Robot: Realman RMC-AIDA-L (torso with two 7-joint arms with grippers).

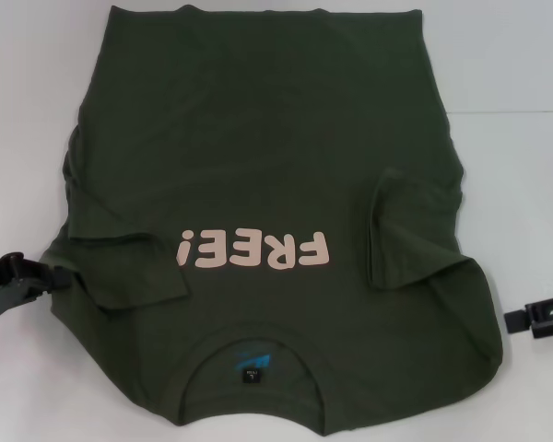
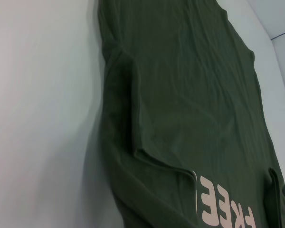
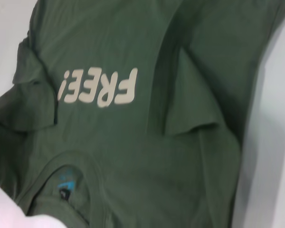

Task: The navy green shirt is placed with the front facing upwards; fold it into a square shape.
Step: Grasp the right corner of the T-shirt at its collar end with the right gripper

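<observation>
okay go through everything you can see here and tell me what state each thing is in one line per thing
navy green shirt: spread flat on the table, front up, collar toward the robot.
left sleeve: folded in over the front.
right sleeve: folded in over the front.
neck label: showing inside the open collar.
left tool: at the shirt's left edge by the sleeve.
right tool: on the table, clear of the shirt's right edge.
</observation>
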